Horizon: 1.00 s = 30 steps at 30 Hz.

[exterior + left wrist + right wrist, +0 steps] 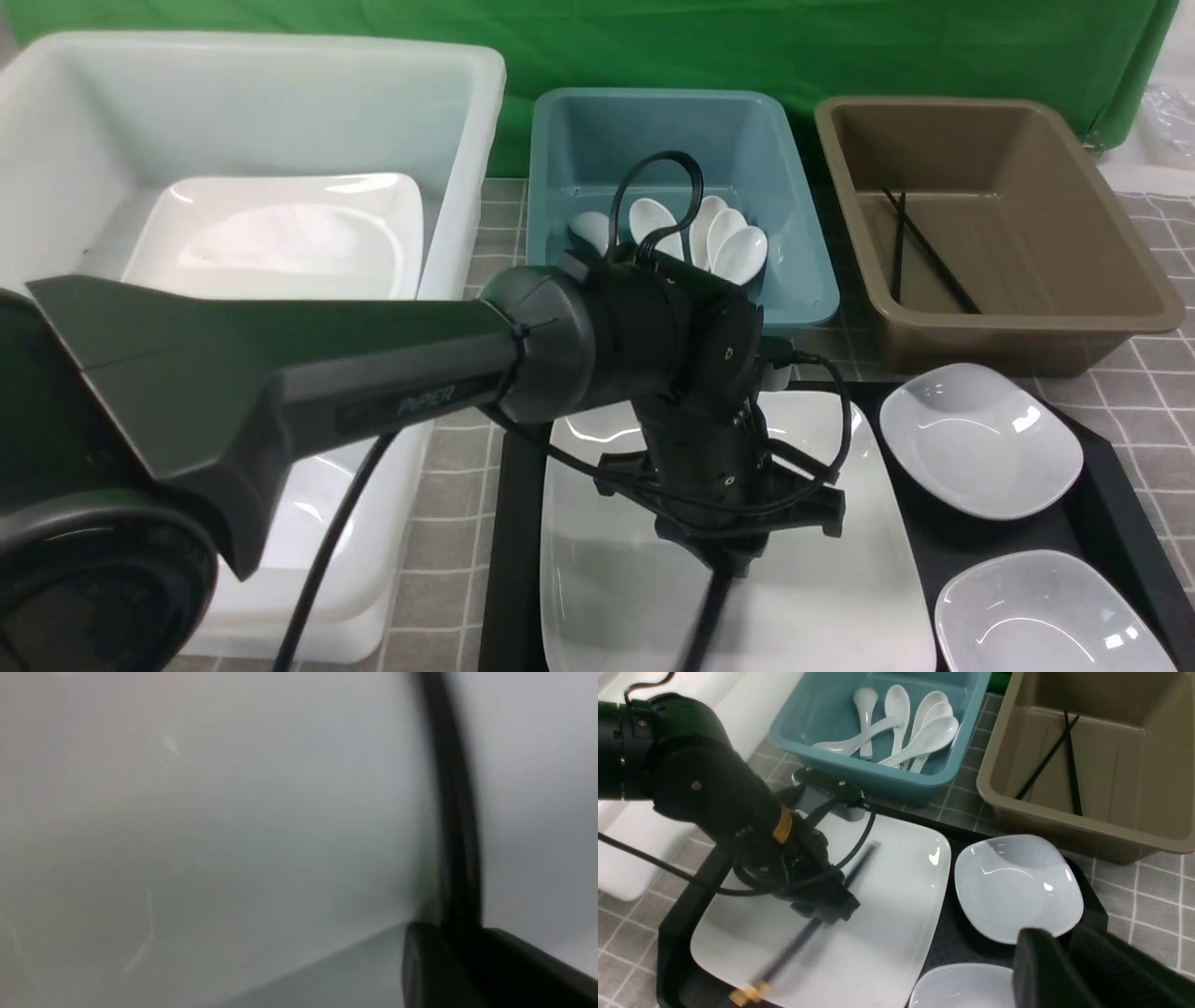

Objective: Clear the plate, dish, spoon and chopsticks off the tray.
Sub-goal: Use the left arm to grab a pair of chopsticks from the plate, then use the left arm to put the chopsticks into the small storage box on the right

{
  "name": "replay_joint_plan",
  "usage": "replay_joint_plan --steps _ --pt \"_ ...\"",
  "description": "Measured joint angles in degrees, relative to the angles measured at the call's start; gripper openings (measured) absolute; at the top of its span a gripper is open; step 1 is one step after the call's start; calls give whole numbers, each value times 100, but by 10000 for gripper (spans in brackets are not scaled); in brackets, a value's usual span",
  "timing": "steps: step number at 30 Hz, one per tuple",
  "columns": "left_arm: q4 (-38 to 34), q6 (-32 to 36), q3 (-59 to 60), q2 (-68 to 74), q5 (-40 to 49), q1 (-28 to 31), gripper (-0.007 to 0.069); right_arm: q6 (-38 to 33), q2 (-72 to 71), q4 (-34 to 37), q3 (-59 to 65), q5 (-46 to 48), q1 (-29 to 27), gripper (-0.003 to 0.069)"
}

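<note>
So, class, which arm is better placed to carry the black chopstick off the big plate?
Left. The left arm's jaws grip the chopstick over the plate; the right arm's jaws hang near the small dishes.

bright even light; plate (896, 896) glints; left wrist view blurred.

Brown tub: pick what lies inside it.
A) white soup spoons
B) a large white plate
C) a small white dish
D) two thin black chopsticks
D: the brown tub holds just two black chopsticks lying on its floor, while the white spoons sit in the blue tub next to it.
</note>
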Motion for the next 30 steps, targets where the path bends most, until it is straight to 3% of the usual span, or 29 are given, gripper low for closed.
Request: replay_joint_plan --steps 10,19,26,30 --pt "-56 557 -127 -58 169 0 82 -5 0 -6 2 0 0 168" --pt "-1039 1651 -1067 -489 -294 0 82 -5 0 -6 2 -87 0 183" --pt "-1065 2241 -1531 -532 -3163 0 82 32 7 -18 2 -321 0 185" --pt "-1065 2241 -1531 -380 -4569 0 82 -3 93 -156 2 -434 0 185"
